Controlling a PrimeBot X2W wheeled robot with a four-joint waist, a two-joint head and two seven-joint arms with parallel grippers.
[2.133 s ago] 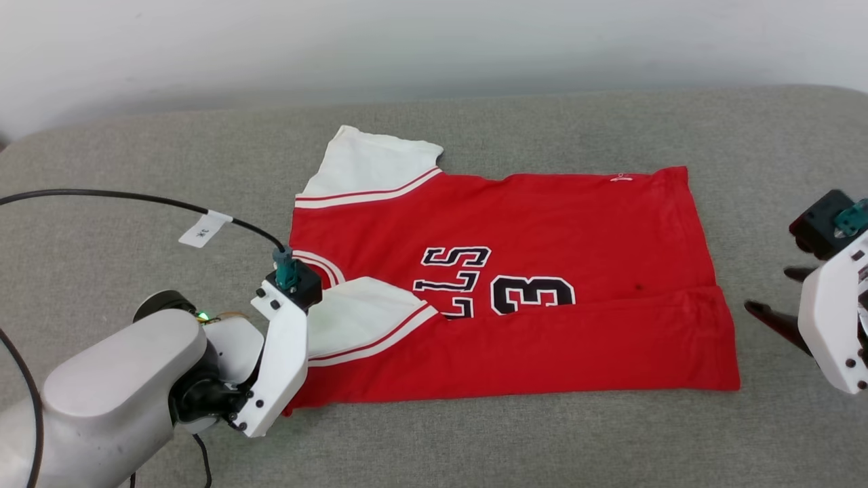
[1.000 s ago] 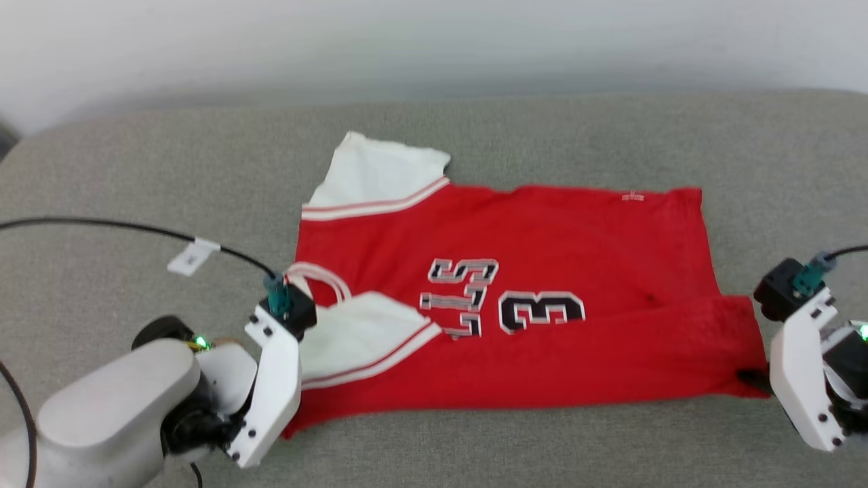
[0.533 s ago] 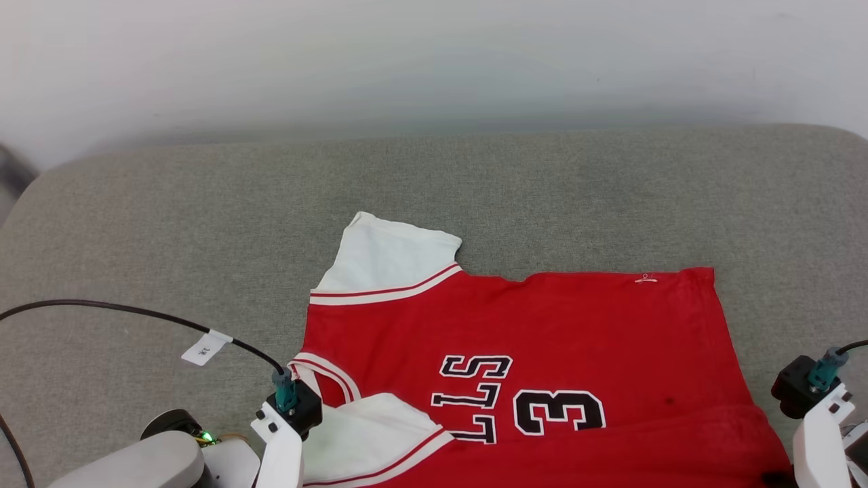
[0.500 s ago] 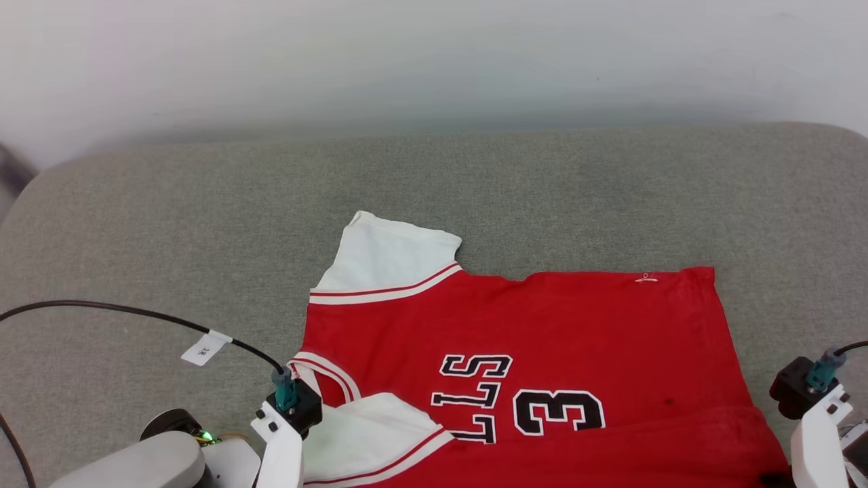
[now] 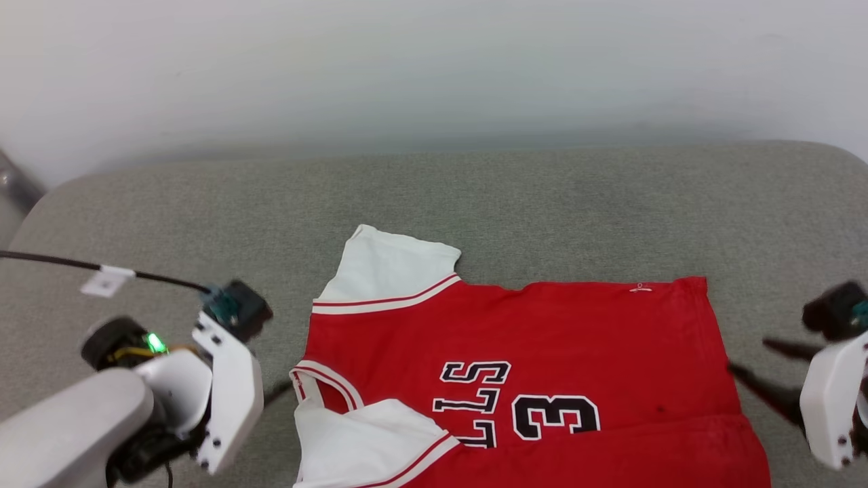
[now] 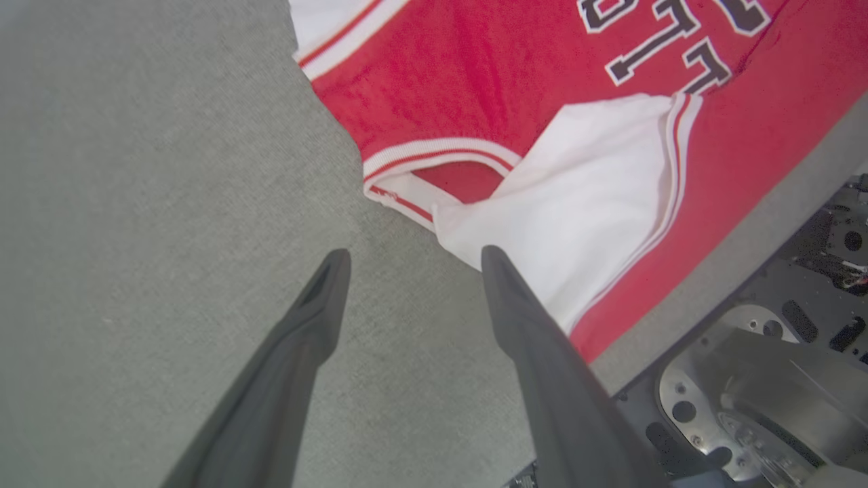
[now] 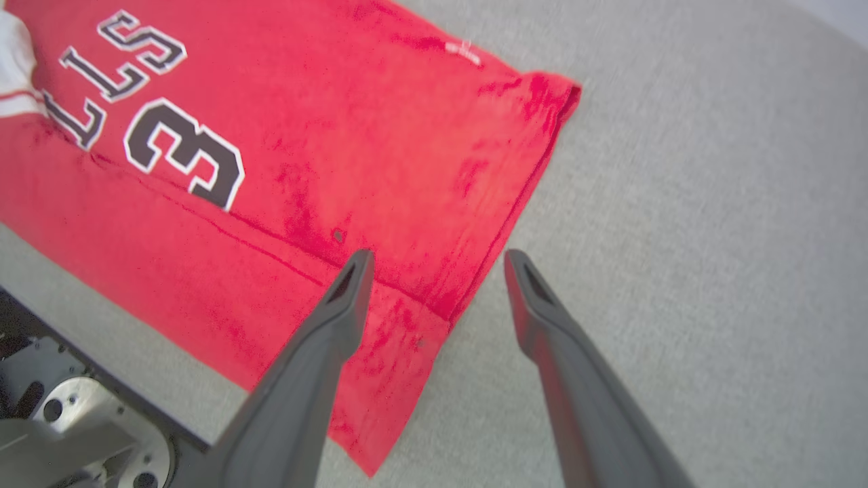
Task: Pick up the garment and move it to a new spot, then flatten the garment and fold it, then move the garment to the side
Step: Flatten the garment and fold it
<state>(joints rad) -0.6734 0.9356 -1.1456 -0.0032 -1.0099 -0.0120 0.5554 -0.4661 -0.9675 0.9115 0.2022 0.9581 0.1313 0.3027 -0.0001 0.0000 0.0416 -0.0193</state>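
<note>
Garment [image 5: 576, 332] lying on cushion [image 5: 542, 196], left tool [image 6: 412, 252] spread, right tool [image 7: 439, 254] spread

A grey fabric surface [image 5: 542, 196] with rounded far corners carries one thing, the garment [image 5: 576, 325]. It lies flat on the near half of the surface, with the collar [image 5: 323, 373] toward the left and the hem [image 5: 713, 339] toward the right. One white sleeve [image 5: 390, 264] is spread out on the far side, directly on the grey fabric. The near long side is folded over the front, so the other sleeve [image 5: 359, 440] rests on the red cloth and covers part of the black letters [image 5: 475, 400].
</note>
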